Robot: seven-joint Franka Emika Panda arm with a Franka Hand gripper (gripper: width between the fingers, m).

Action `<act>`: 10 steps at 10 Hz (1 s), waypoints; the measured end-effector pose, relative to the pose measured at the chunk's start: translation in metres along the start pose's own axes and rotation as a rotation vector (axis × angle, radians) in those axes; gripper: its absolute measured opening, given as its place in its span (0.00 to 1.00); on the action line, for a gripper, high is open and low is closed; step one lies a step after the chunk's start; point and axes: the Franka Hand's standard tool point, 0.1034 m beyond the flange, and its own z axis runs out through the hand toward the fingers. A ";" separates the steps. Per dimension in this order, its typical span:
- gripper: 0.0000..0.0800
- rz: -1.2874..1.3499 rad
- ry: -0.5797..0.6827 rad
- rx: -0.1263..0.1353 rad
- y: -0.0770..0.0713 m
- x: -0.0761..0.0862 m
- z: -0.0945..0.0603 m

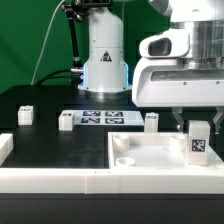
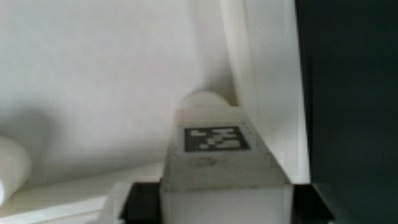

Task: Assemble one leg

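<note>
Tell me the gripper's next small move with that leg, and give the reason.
Probably turn the leg to screw it into the corner of the white plate. The gripper holds it upright at that corner, tag facing out; the wrist view shows the leg between the fingers. Whether it has seated yet cannot be told.

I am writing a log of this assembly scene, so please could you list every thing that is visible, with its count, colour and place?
leg in gripper: one, white with a black-and-white tag, held upright over the plate at the exterior view's right; seen close in the wrist view.
loose legs: three, white, standing on the black table: one at the exterior view's left, one by the marker board, one right of the board.
plate: one, large, white, round sockets, front right.
border rails: white, along the front edge.
marker board: one, white, tags, table centre.
table: one, black.
gripper: one, white, shut on the leg.
</note>
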 end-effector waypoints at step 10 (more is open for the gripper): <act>0.36 1.163 -0.027 0.111 0.003 0.001 0.001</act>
